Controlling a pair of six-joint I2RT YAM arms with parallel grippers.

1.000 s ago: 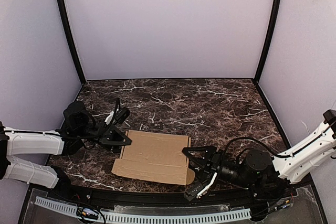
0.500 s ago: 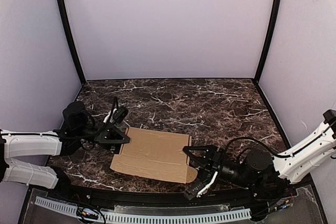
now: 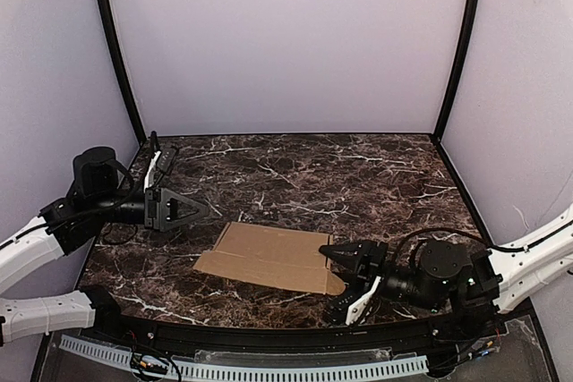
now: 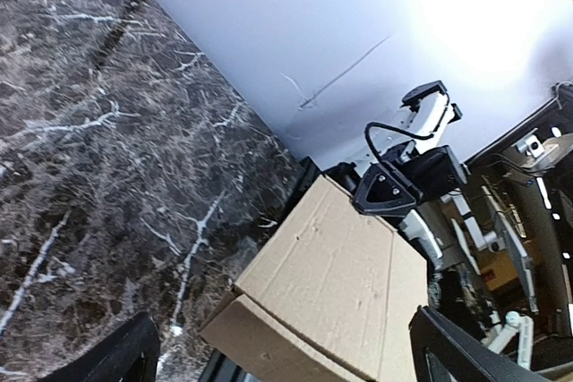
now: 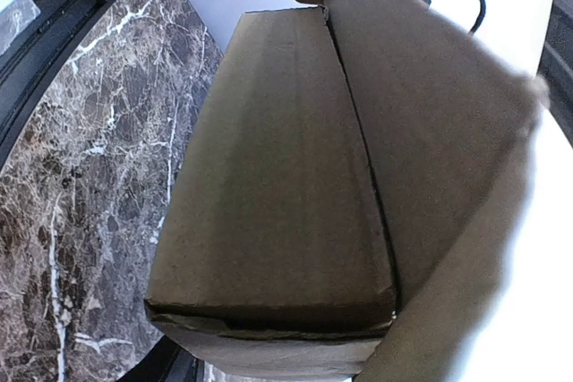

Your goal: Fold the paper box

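In the top view the paper box (image 3: 269,257) is held up in the air above the near part of the table (image 3: 358,176), long axis left-right; the right gripper (image 3: 338,284) sits at its right end, the left gripper (image 3: 179,181) apart off its far-left corner. The left wrist view shows wide-spread fingers (image 4: 121,360) holding nothing, box ahead. The right wrist view is filled with cardboard; those jaws hold the box.

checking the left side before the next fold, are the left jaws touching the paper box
No: the left jaws stand open left of the paper box, with bare marble tabletop showing between them.
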